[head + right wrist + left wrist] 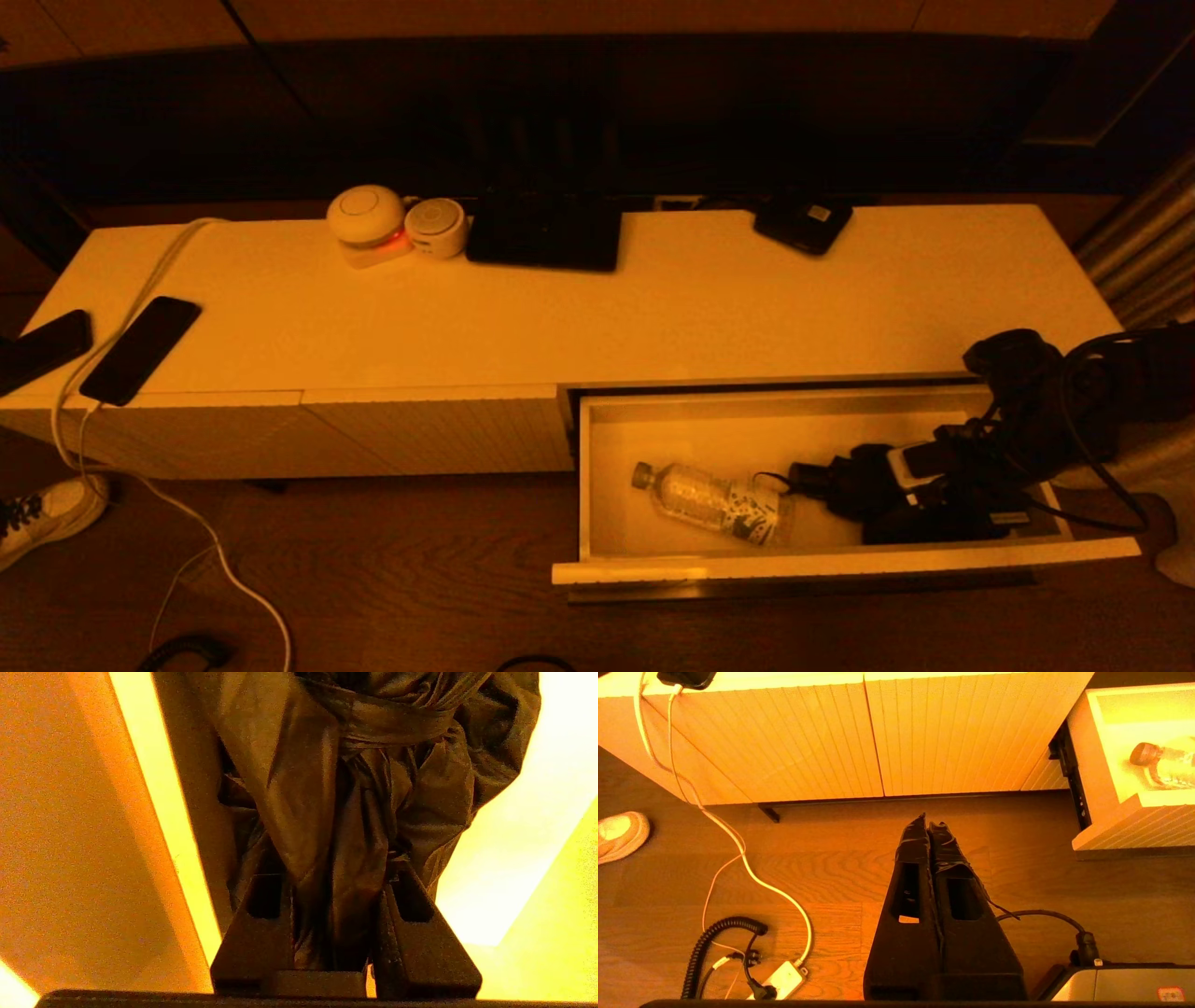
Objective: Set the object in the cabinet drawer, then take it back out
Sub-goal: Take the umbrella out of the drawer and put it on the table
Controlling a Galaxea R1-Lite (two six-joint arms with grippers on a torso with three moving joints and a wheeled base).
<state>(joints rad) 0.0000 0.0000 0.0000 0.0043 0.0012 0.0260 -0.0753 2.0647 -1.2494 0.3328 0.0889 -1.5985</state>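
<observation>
The clear plastic water bottle (714, 502) lies inside the open white cabinet drawer (840, 563); the right gripper (794, 482) is closing on a dark crinkled umbrella beside it. The left gripper (930, 828), fingers together, hangs over wood floor (831, 858).

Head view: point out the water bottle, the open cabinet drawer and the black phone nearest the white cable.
water bottle (714, 502), head view, its clear body.
cabinet drawer (840, 563), head view, top edge of its front panel.
black phone (142, 349), head view, middle of its screen.
</observation>
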